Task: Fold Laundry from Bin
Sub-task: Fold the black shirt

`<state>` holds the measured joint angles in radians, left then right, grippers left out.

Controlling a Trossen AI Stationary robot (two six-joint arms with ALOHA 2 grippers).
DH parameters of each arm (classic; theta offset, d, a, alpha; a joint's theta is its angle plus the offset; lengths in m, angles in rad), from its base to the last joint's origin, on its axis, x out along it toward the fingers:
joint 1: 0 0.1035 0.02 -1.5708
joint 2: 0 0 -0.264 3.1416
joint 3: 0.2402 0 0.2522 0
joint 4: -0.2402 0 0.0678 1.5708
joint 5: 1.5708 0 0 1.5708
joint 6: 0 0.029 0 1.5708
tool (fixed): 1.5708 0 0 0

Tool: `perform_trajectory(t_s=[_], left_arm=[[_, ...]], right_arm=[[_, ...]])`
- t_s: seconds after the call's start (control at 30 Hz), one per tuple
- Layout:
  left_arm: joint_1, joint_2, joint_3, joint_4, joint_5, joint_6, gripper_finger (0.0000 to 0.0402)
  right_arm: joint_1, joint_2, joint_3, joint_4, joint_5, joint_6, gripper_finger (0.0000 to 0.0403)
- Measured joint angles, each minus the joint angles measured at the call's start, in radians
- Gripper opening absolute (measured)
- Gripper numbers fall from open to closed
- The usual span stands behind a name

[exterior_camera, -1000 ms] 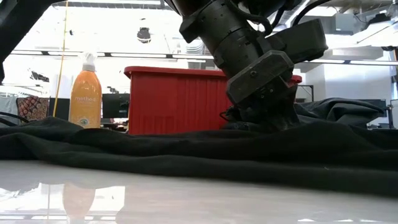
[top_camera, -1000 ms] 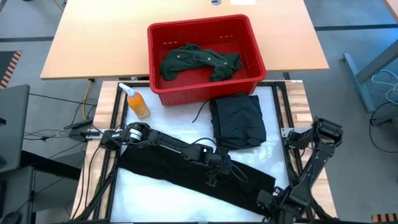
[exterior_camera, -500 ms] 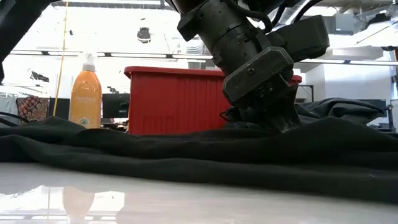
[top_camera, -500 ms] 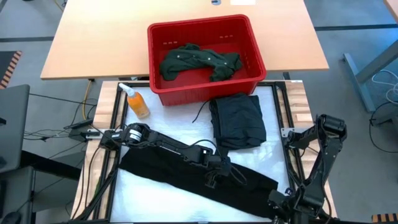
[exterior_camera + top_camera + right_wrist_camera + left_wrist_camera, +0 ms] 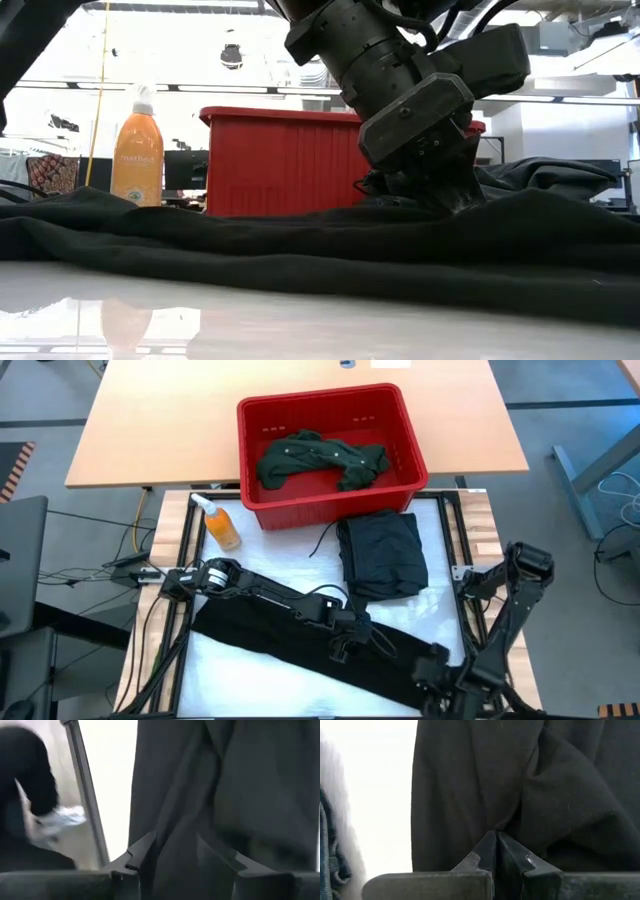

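Black cloth [image 5: 300,645] lies spread; the left gripper [image 5: 496,851] pinches its middle, while at five o'clock the right gripper [image 5: 176,851] has just parted, likely releasing its corner.

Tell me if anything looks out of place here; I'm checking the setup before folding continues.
One thing stands out: an orange bottle stands on the table beside the red bin, unrelated to the laundry. The long black garment lies diagonally and rumpled; the folded dark garment looks tidy.
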<state>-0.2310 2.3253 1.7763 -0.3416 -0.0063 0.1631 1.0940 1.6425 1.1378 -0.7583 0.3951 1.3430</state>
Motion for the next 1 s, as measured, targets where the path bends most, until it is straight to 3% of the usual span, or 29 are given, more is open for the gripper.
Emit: perform_trajectory(t_s=[0.13,0.23,0.37,0.47,0.57,0.7,1.0], left_arm=[[-0.006,0.0,0.0,0.012,0.013,0.019,0.0],[-0.015,-0.001,0.0,0.026,0.05,0.032,0.0002],[-0.034,-0.001,0.005,0.017,0.097,0.086,0.0029],[-0.046,-0.001,0.051,-0.04,0.065,0.104,0.0064],[-0.053,-0.008,0.137,-0.149,0.004,0.095,0.0098],[-0.053,-0.025,0.251,-0.329,0.039,0.08,0.0128],[-0.099,-0.038,0.249,-0.699,0.059,-0.01,0.0117]], right_arm=[[-0.016,0.024,0.0,0.031,-0.022,-0.385,0.0161],[-0.014,0.034,0.0,0.024,-0.028,-0.575,0.0158],[-0.027,0.032,0.0,-0.006,-0.028,-0.638,0.0157],[-0.037,0.032,0.0,-0.024,-0.028,-0.65,0.0158],[-0.041,0.032,0.0,-0.03,-0.028,-0.713,0.0158],[-0.04,0.032,0.0,-0.034,-0.028,-0.839,0.0159],[-0.036,0.084,0.0,-0.05,-0.007,-0.986,0.0159]])
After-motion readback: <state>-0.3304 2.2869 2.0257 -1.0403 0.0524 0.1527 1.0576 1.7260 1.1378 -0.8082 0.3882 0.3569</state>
